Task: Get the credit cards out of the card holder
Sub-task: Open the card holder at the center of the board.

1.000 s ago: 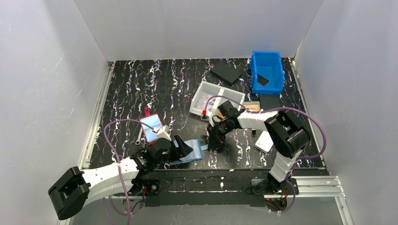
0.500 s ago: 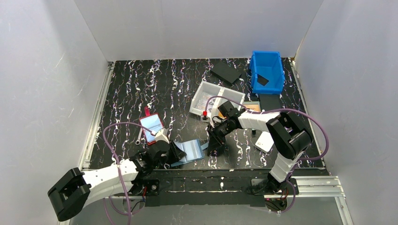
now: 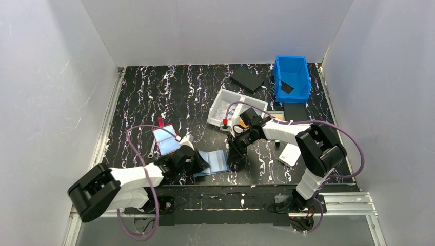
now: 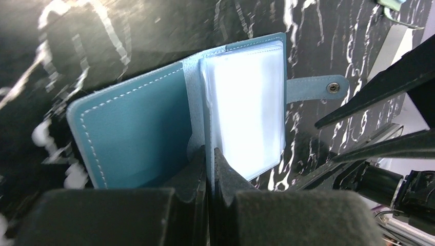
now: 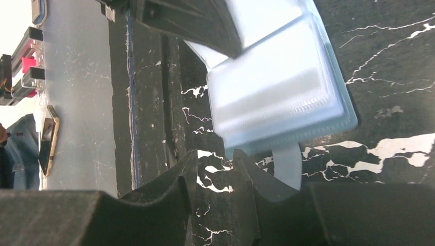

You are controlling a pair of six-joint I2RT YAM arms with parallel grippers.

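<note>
Since a second ago left gripper (image 4: 210,164) has closed, now pinching holder (image 4: 131,125) at the pockets' (image 4: 246,118) edge by the spine. Right gripper (image 5: 214,177) has parted, empty, beside tab (image 4: 315,88). Holder lies open on table (image 3: 154,97), near edge. Likely light, floppy, slick: pin spine, pull cards from pocket mouths.

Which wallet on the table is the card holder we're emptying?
Go to the table, middle of its near edge. The card holder sits open there, pinched by the left gripper. Unlike the red-edged holder beside it, it is plain light blue with a snap tab.
</note>
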